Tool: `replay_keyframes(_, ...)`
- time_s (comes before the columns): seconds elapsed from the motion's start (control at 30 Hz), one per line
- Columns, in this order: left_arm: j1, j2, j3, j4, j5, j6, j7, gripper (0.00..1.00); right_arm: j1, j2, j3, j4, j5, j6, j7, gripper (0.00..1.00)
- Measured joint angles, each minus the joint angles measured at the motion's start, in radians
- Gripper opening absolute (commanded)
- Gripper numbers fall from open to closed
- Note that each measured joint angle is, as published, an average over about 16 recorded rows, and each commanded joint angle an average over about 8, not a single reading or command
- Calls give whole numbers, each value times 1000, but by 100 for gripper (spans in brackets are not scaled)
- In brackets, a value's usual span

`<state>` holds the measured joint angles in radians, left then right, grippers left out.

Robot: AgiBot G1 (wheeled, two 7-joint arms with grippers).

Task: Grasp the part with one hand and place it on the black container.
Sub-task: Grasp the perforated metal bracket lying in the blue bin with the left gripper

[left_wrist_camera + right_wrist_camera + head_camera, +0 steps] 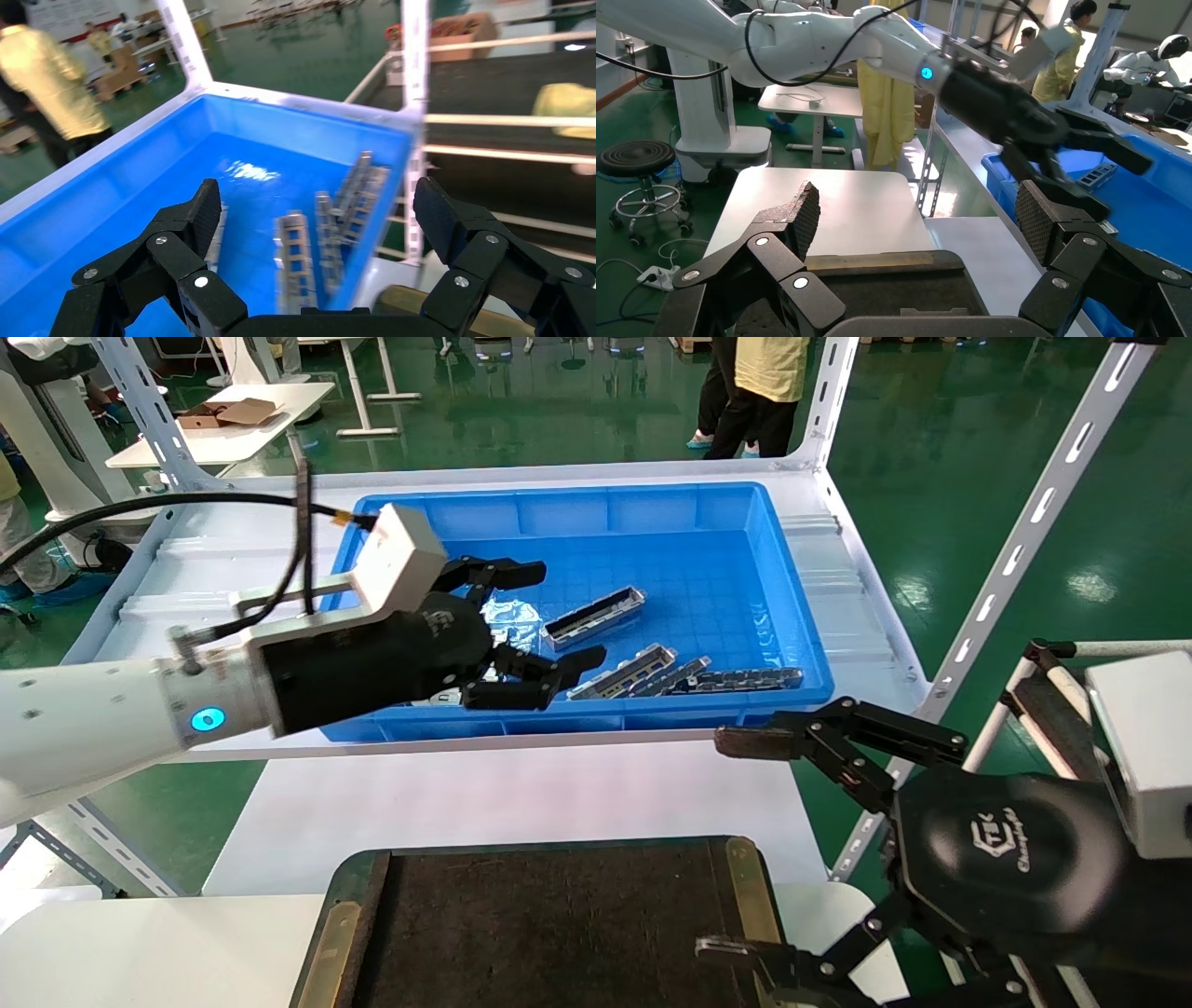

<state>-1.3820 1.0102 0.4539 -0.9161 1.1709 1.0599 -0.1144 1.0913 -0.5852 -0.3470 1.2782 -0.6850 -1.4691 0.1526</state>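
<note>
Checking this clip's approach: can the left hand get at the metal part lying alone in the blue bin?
Probably yes. The left hand hangs open over the blue bin, and the part lies alone just beyond its fingertips with nothing covering it.

The blue bin [764, 617] is glossy smooth plastic. The parts [594, 617] are silvery metal. The black container [549, 933] has a matt, rough dark surface with a brassy rim. The table [521, 803] is smooth white.

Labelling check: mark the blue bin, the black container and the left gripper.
blue bin [596, 491], head view, far rim.
black container [549, 933], head view, bare dark surface.
left gripper [549, 621], head view, midway between its open fingertips.
</note>
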Motion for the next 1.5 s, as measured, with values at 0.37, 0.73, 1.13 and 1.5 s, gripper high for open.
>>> replay_keyframes(0.37, -128, 191, 47, 304, 115, -161, 98, 100, 0, 0, 0, 0, 0, 0, 0, 100)
replay_keyframes(0.73, -210, 325, 64, 578, 132, -277, 208, 100, 0, 0, 0, 0, 0, 0, 0, 100)
replay_keyframes(1.13, -210, 359, 149, 640, 81, -349, 218, 100, 0, 0, -1, 0, 0, 0, 0, 100)
replay_keyframes(1.5, -194, 361, 278, 598, 22, -435, 152, 30, 0, 0, -1, 0, 1, 0, 0, 15)
